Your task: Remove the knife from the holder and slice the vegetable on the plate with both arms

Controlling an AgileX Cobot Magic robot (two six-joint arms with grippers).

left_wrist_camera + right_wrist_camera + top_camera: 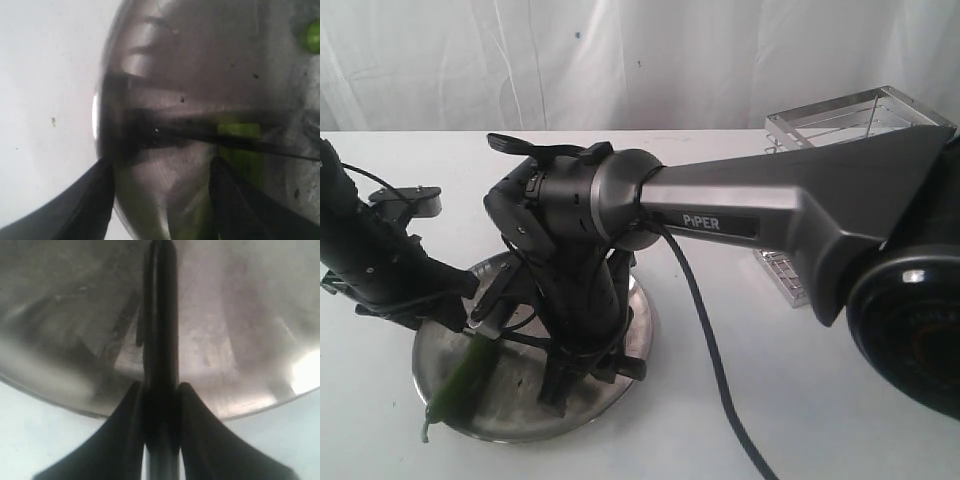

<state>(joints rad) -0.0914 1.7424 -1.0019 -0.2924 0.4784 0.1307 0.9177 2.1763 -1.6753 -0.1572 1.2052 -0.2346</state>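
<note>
Right gripper (161, 386) pinching knife (161, 315) by black handle, blade pointing over plate (520, 432). Left gripper (161, 164) hovering, jaws spread, just beside vegetable (460, 380) lying on plate. Vegetable probably being light, firm, slick, rolling easily; pinning mid-length looking best.

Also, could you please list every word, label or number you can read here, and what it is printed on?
"PiPER": pale letters on a dark strip along the right arm's grey link.
No other word, number or sign shows in any of the three views.
</note>
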